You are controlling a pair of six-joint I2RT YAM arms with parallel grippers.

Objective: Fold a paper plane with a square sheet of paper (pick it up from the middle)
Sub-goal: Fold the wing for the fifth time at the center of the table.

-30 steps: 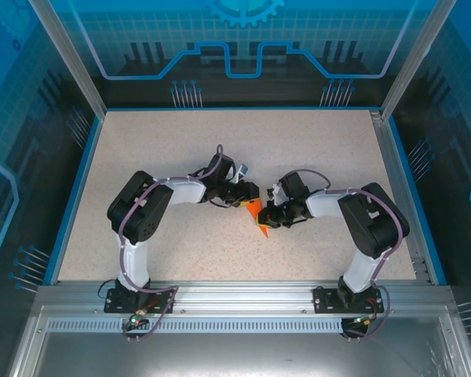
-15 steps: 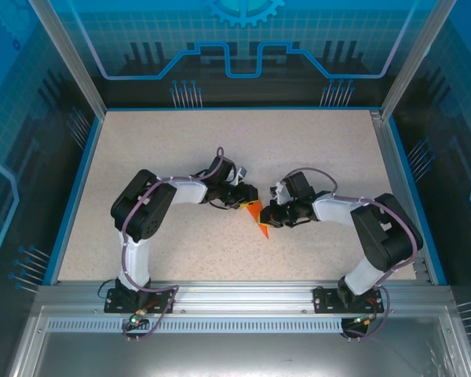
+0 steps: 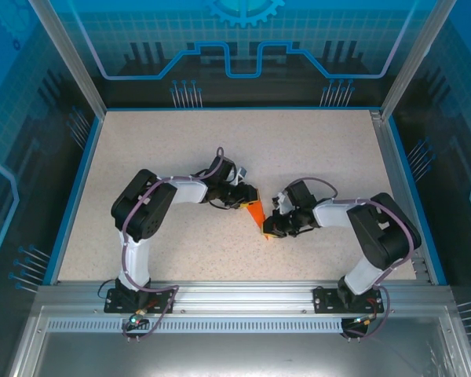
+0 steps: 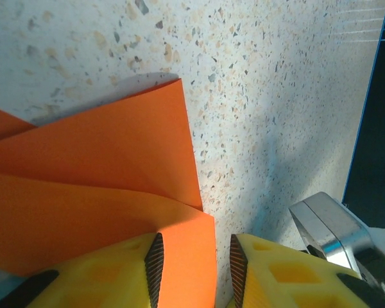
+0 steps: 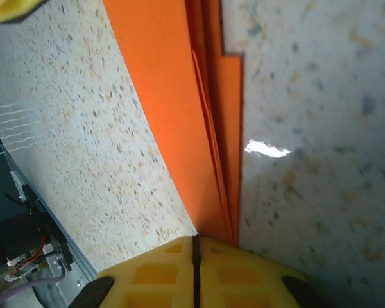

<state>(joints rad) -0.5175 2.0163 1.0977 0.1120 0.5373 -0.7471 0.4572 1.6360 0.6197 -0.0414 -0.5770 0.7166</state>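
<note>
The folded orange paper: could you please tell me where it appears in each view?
Top external: folded orange paper near the middle of the speckled tabletop.
Left wrist: left and centre, reaching down between the left claw's fingers.
Right wrist: a strip from top centre down to the right claw.
Shared landmark: the speckled tabletop.

A speckled beige table (image 3: 298, 149) lies inside a thin blue rim (image 3: 235, 108), with a ribbed aluminium rail (image 3: 235, 294) along its near edge. Slanted metal posts (image 3: 67, 55) stand at the far corners, and the back panel (image 3: 243, 47) behind them carries blue line graphics and a gear emblem
</note>
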